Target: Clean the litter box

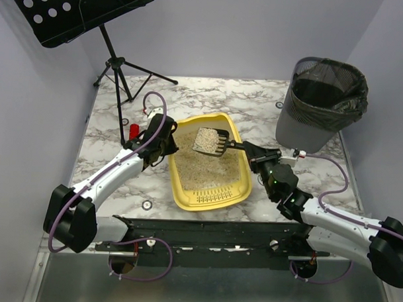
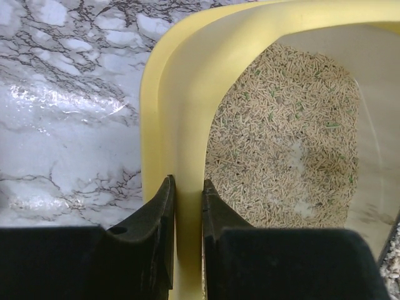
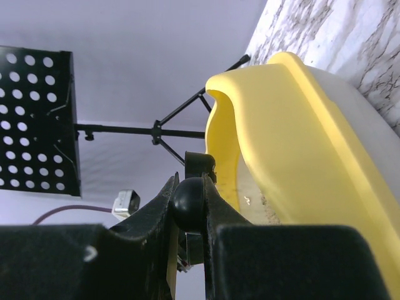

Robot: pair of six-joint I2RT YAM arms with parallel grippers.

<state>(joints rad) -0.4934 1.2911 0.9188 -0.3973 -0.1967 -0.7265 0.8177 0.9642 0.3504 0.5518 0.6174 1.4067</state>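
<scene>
- Pincers, two of them, both mine: the left pincer (image 1: 163, 140) is pressed together on the litter box's rim at its 9 o'clock side. One finger (image 2: 159, 215) is outside the yellow wall and the other is inside it.
- My right pincer (image 1: 254, 151) pinches the round black handle (image 3: 189, 197) of the scoop, reaching in from the box's 3 o'clock side.
- One litter box (image 1: 176, 183) lies mid-bench with its long axis running roughly 12 to 6 o'clock. Its slotted sieve section (image 1: 216, 198) is at the 6 o'clock end.
- One bed of beige litter (image 2: 281, 137) fills the box from the sieve to the far end.
- One black slotted scoop (image 1: 210, 141) sits over the far half of the box with a heap of litter on it. I cannot tell whether it touches the litter beneath.
- One grey bin (image 1: 319, 105) with a black bag stands at 2 o'clock from the box, well apart from it and close to the bench's right edge.
- One music stand (image 1: 74, 11) is at 10 o'clock, its tripod feet on the far left corner.
- One small red thing (image 1: 133, 131) sits just beside my left wrist at 9 o'clock.
- Bare marble bench (image 1: 256, 100) shows at 12 o'clock beyond the box and between the box and the bin.
- At 6 o'clock the box's end is near the black rail.
</scene>
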